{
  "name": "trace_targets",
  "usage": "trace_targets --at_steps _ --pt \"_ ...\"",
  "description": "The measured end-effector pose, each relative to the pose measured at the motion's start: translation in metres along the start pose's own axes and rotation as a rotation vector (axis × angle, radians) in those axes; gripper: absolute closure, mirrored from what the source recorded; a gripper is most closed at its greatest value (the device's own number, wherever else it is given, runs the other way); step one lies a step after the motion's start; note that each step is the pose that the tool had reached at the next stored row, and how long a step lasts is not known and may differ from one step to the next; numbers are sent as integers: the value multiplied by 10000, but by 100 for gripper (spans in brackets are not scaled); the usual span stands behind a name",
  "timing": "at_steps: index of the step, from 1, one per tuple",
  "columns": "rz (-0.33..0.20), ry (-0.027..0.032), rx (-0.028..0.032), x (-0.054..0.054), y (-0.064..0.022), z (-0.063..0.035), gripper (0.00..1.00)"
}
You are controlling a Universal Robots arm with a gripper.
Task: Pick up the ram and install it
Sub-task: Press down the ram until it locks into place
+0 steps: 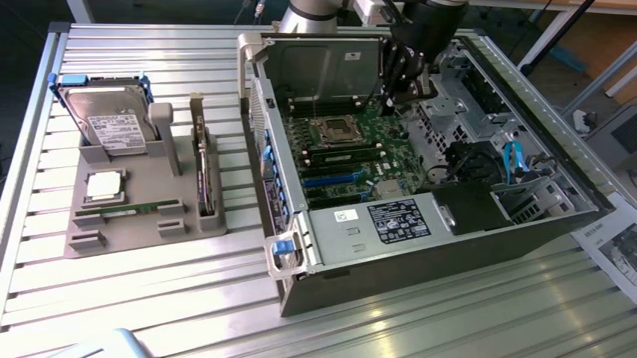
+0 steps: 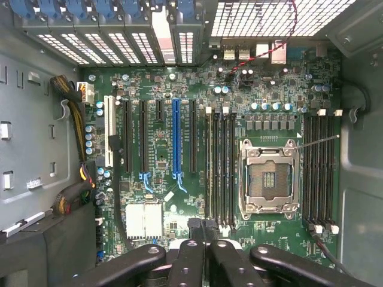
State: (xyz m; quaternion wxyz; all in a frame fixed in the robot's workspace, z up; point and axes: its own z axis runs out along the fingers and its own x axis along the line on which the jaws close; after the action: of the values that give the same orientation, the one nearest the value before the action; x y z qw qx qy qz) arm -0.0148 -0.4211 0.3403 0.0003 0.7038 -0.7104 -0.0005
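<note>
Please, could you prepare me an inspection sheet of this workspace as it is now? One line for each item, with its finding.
Surface: slatted metal table, carrying a grey holder and an open computer case.
Job's things: the ram lies flat in the holder, apart from the arm.
Clutter: hard drive, processor chip and upright expansion card, all in the holder.
Grippers: the gripper hangs inside the case above the motherboard; its fingers look closed together, nothing seen between them.
Cables: blue cable and yellow and black wires, all inside the case.
Surroundings: printed sheet at the exterior view's right.
</note>
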Motion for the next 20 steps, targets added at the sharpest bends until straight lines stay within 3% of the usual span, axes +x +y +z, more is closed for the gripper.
trace_targets --at_steps 5,9,20 --pt "-1 -1 0 -1 -123 0 90" --pt "0 -1 0 -3 -347 0 90" --pt "0 -1 13 -3 -361 75 90"
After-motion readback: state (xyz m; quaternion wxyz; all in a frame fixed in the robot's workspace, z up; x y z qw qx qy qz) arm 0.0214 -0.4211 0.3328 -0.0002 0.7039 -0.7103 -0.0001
